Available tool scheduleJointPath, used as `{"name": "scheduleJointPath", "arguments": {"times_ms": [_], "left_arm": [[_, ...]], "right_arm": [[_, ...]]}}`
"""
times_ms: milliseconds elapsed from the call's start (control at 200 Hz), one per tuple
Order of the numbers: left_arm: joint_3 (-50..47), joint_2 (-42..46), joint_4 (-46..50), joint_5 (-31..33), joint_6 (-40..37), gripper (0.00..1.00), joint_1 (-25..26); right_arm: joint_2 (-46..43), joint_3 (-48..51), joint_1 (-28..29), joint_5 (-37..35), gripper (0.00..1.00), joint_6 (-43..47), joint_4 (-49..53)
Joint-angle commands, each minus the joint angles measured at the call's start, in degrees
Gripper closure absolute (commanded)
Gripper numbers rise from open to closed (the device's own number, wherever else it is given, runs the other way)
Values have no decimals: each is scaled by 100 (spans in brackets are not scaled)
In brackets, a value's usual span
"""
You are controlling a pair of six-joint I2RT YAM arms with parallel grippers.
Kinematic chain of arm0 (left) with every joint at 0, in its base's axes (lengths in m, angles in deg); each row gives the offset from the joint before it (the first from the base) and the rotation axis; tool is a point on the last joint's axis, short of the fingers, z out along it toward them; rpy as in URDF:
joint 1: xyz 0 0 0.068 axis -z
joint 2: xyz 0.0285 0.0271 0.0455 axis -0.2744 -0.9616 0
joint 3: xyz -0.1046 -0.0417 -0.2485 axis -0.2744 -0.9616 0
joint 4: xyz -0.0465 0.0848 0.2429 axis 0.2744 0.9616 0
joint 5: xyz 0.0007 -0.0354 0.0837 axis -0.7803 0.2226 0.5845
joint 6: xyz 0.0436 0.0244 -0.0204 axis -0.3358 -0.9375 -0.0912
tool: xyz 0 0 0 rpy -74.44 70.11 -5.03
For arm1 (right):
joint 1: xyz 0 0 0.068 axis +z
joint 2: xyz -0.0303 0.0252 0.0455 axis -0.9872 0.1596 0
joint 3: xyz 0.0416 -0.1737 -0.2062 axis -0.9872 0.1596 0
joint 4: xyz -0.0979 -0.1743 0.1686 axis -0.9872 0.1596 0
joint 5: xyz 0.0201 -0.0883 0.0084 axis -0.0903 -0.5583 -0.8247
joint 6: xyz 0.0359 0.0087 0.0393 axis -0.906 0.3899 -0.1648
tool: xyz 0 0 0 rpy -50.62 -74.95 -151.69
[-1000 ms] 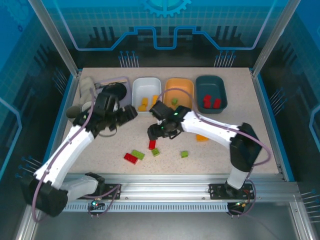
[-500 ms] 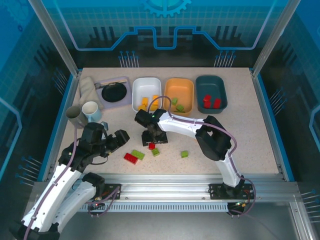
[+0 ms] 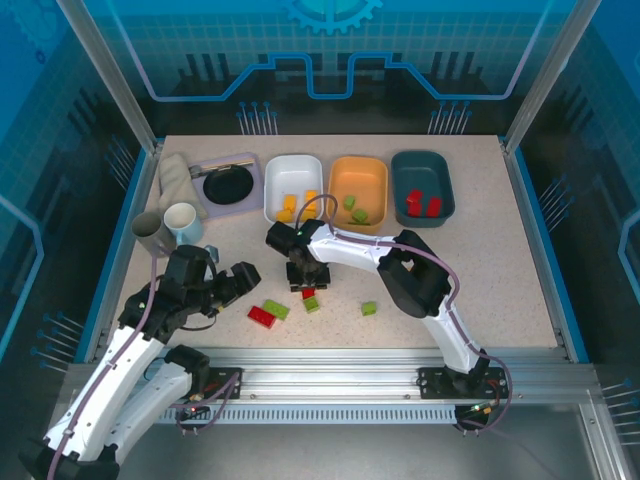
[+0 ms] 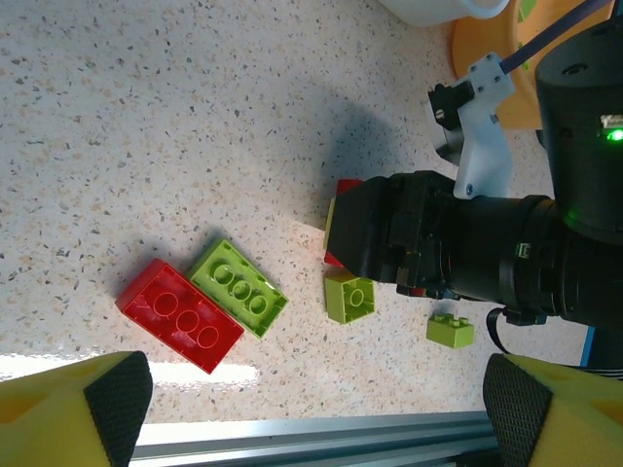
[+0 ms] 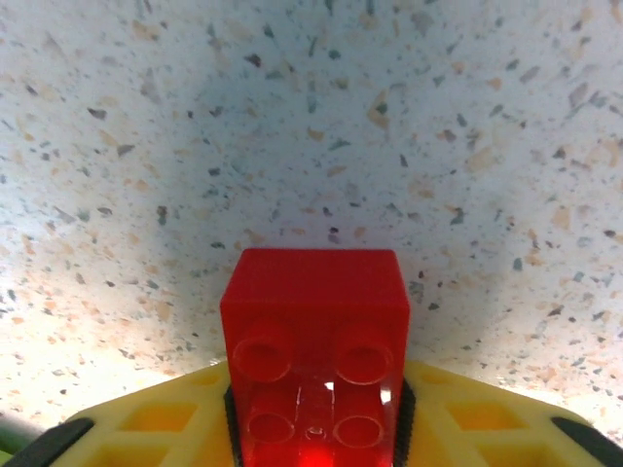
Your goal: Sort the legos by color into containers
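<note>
My right gripper (image 3: 306, 281) is shut on a small red lego (image 5: 313, 348), which sits between its yellow fingers (image 5: 146, 428) right at the tabletop. Loose legos lie close by: a flat red one (image 4: 180, 316), a flat green one (image 4: 238, 288), a small green cube (image 4: 350, 296) and another green brick (image 4: 450, 331). My left gripper (image 3: 236, 279) hangs open just left of them with nothing between its fingers. At the back stand the white tub (image 3: 272, 185) with yellow-orange bricks, the orange tub (image 3: 372, 178) with green bricks and the teal tub (image 3: 440, 175) with red bricks.
A lavender tray with a black dish (image 3: 228, 183) and a folded cloth (image 3: 178, 176) sit at the back left. Two cups (image 3: 183, 222) stand by the left edge. The metal rail (image 3: 330, 360) runs along the near edge.
My right gripper moved left over the red lego and closed on it. My left arm pulled back from the tubs to the near left and stays open.
</note>
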Motion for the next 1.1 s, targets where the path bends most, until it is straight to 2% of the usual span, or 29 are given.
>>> {"name": "scheduleJointPath", "arguments": {"times_ms": [0,110,290,450,645,830,1095], "left_arm": [[-115,-28,-90,-189,-124,7,27],[-137,-186,-174,-222,-210,7,28],[187,-711,-622,-250,-322,7,62],[1053,-1898,-981,-31,-620,7,389],[2205,-3359,-1665,-103,-653,7,845],[3536,-4738,-2038,-288,-643,7,1033],[5396,-6403,-2009,-497,-758,7,1139]], "right_arm": [[115,-155,-65,-92,63,-95,84],[-21,-176,-121,-243,71,-86,117],[-731,-238,-441,-696,72,309,301],[-1314,-277,-1135,-1005,73,810,562],[-1718,-308,-2263,-1028,73,1565,528],[-1398,-793,-3410,-534,74,2217,403],[-232,-2054,-4431,-108,75,2562,383]]}}
